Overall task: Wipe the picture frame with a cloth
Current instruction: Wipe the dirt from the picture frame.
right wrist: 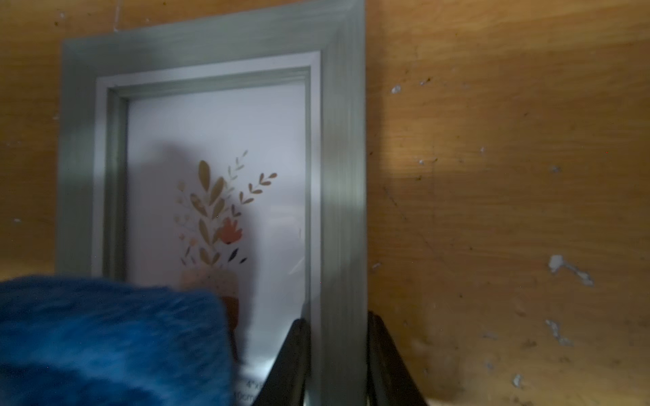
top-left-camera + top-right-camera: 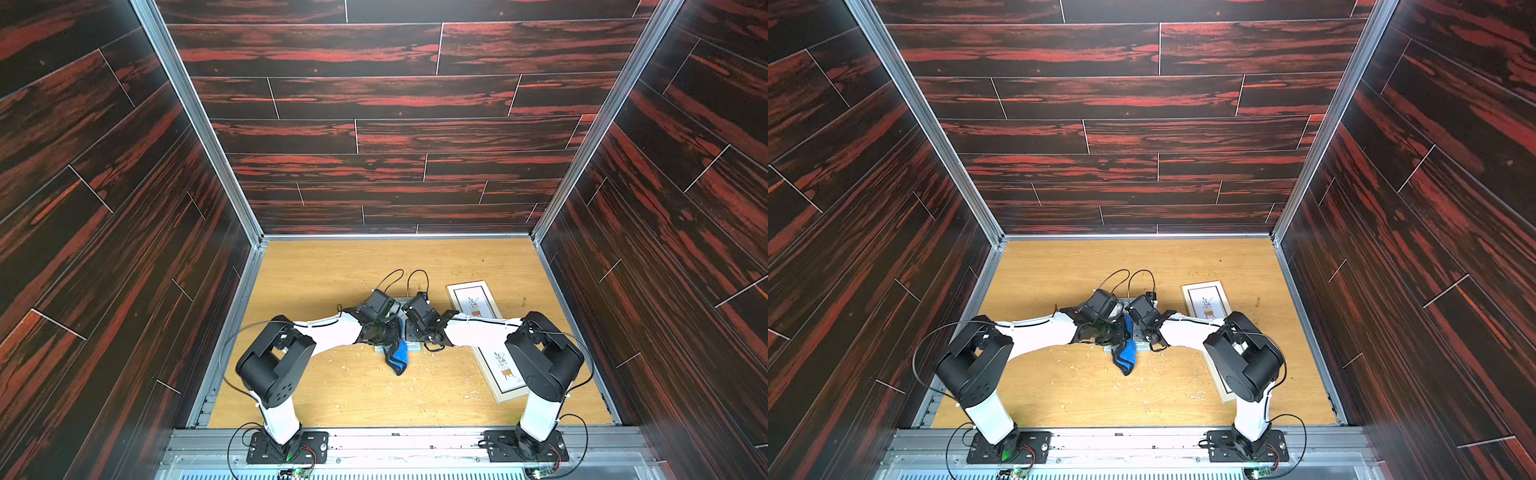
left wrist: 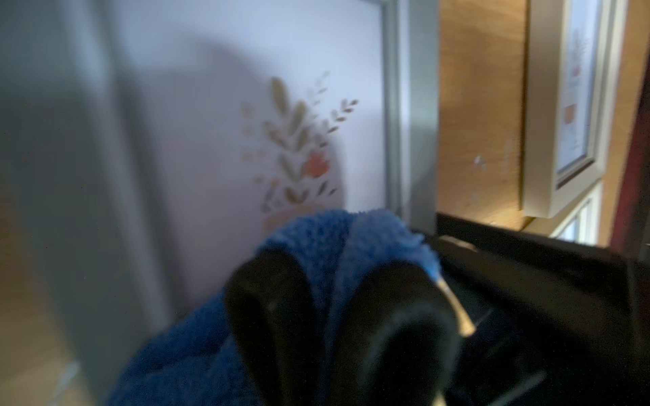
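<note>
The left claw (image 3: pixel 332 281) is clamped on the blue cloth (image 3: pixel 197 351), which lies on the glass of the grey frame (image 1: pixel 343 140); the right claw (image 1: pixel 339 355) pinches that frame's side rail

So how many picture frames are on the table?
3: grey frame at centre; far white frame to its right; near white frame, partly hidden under the right arm.

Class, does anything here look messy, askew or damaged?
Pale flecks litter the wooden tabletop, and two white picture frames lie end to end diagonally under the right arm. The small grey picture frame, clamped by the right end effector and touched by the bright blue fluffy cloth in the left end effector, looks undamaged.
</note>
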